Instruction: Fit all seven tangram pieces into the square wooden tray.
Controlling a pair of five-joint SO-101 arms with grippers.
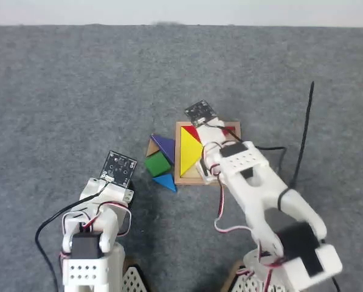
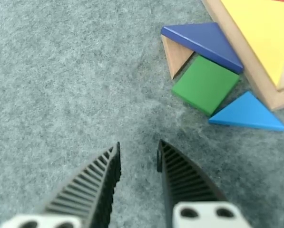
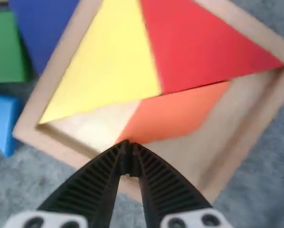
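Observation:
The square wooden tray holds a yellow triangle, a red triangle and an orange piece. My right gripper is shut with nothing in it, its tips just above the orange piece's corner. Outside the tray's left rim lie a dark blue triangle, a tan triangle, a green square and a light blue triangle. My left gripper hangs open over bare mat, short of these pieces. In the high view the right arm covers part of the tray.
Grey felt mat covers the whole table, with wide free room to the left and at the back. A black cable runs along the right side past the tray. The left arm stands at the front left.

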